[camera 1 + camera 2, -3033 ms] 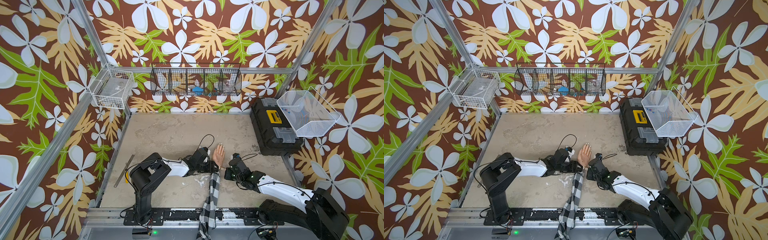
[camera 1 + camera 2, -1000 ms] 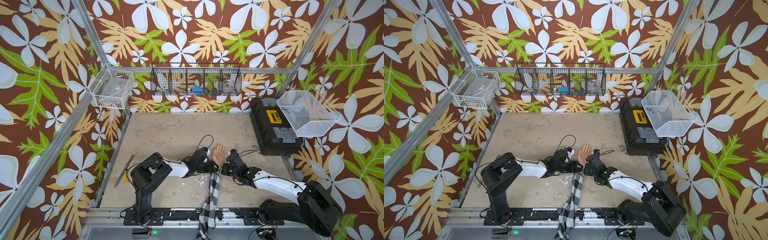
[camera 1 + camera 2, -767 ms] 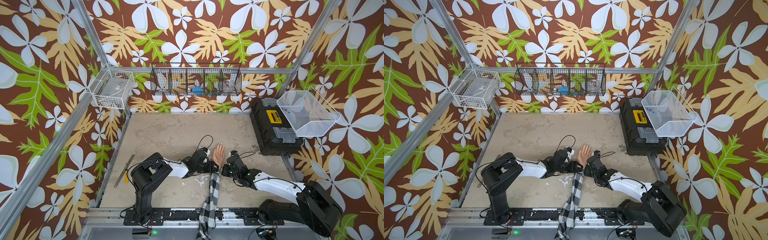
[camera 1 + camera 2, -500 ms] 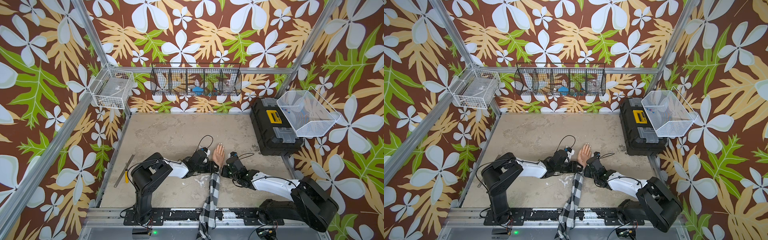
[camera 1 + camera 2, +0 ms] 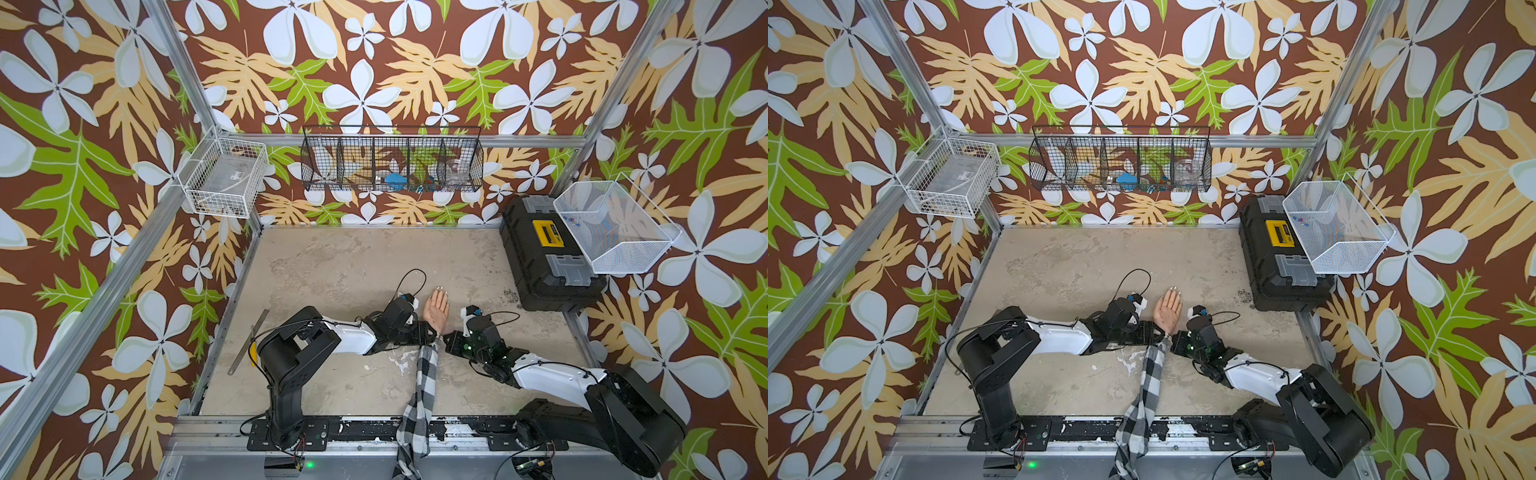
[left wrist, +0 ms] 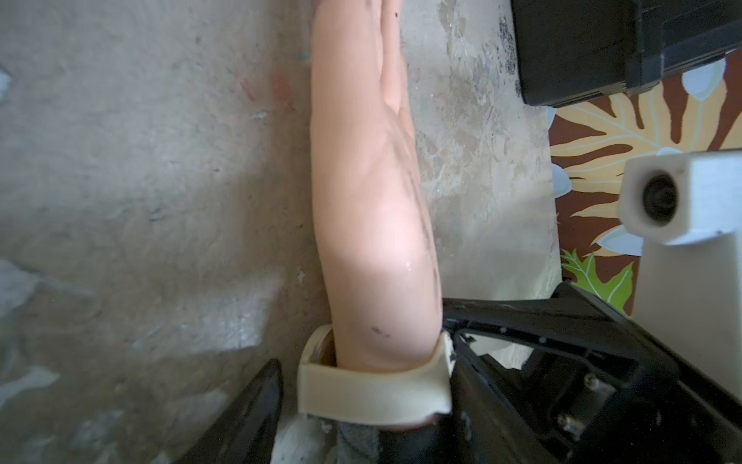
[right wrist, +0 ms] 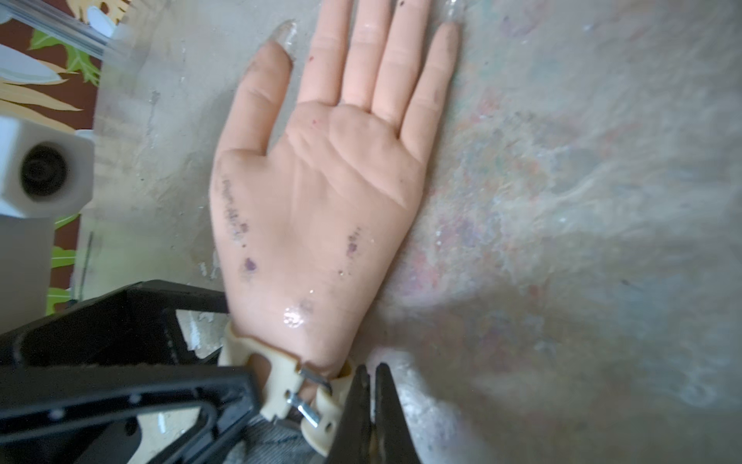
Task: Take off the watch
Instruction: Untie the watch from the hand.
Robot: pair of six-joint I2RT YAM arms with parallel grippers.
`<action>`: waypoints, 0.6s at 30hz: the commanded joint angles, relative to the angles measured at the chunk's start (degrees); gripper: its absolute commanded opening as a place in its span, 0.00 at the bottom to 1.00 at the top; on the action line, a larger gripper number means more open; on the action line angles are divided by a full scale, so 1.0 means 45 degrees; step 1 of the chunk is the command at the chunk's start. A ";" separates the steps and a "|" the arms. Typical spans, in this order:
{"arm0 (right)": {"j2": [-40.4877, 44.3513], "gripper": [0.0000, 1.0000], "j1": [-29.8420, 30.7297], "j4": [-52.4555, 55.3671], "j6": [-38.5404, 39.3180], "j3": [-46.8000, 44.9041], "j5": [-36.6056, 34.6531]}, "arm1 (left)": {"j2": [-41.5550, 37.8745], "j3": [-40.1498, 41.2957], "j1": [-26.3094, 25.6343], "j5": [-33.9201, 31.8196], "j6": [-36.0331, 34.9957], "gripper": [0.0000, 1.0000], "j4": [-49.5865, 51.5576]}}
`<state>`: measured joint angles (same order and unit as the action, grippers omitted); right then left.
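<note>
The watch point(image 7: 281, 377) sat on the wrist of the mannequin hand point(image 7: 321, 193). My left tool point(image 6: 361, 349) stood apart around it, my right tool point(image 7: 371, 373) closed beside the buckle point(image 7: 309, 379). The strap point(image 6: 373, 395) looked soft, light; I would pinch its free end.

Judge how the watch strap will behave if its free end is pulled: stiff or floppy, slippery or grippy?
The strap probably flexes but springs back: it hugs the wrist, yet its free end juts out rather than drooping. Its matte, rubbery look suggests decent grip. The metal buckle may snag as it slides.
</note>
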<state>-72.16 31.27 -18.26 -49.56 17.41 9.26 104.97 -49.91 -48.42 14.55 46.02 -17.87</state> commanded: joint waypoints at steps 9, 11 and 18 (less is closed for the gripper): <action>-0.0379 0.00 -0.0012 -0.2384 -0.0622 -0.0233 0.1658 | -0.0685 -0.0807 0.0053 -0.1537 -0.1618 0.71 0.3141; -0.0554 0.00 -0.0014 -0.2623 -0.0671 -0.0222 0.1751 | -0.0731 -0.1002 0.0042 -0.1758 -0.1881 0.71 0.3465; -0.0779 0.00 -0.0013 -0.2720 -0.0671 -0.0236 0.1748 | -0.0710 -0.1505 0.0017 -0.1909 -0.2380 0.71 0.3857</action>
<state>-75.50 31.18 -28.91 -52.29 16.38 16.01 101.91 -55.90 -48.38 6.63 37.26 -2.37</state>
